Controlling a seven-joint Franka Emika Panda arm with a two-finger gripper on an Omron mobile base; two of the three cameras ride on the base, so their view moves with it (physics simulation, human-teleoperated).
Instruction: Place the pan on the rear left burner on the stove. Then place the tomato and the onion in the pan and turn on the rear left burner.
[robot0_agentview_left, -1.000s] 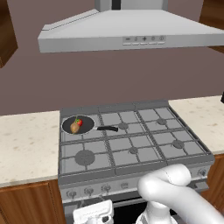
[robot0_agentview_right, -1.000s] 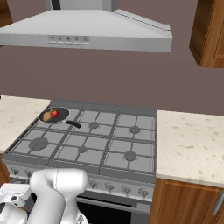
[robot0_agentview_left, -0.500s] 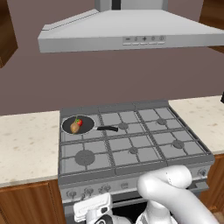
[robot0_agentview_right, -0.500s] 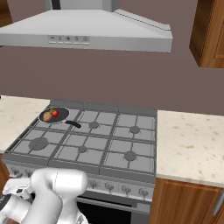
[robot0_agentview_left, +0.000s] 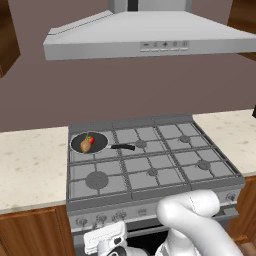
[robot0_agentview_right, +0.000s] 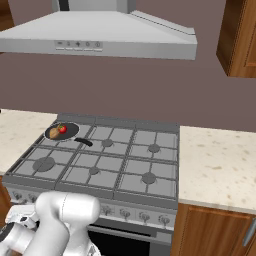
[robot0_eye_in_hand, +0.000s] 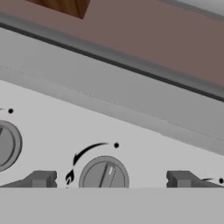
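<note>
Left base view: the stove (robot0_agentview_left: 150, 165) occupies the centre of the frame between two speckled desk (robot0_agentview_left: 30, 160) surfaces, under a grey range hood (robot0_agentview_left: 150, 35). The pan (robot0_agentview_left: 90, 143) sits on the rear left burner, at the stove's upper left corner, handle pointing toward frame right. Inside it lie the tomato (robot0_agentview_left: 91, 139) and the onion (robot0_agentview_left: 85, 146), touching or nearly so. The white arm bends low at the bottom of the frame, its hand level with the knob row on the stove's front panel. Right base view: the pan (robot0_agentview_right: 62, 131) appears at the upper left of the stove (robot0_agentview_right: 115, 165), with the tomato (robot0_agentview_right: 63, 129) to the right of the onion (robot0_agentview_right: 54, 132) inside it. Hand view: the end effector (robot0_eye_in_hand: 109, 178) stands with its fingers (robot0_eye_in_hand: 41, 178) wide apart, one on each side of a round grey knob (robot0_eye_in_hand: 104, 175) at lower centre, not closed on it. A second knob (robot0_eye_in_hand: 6, 144) shows at the left edge.
</note>
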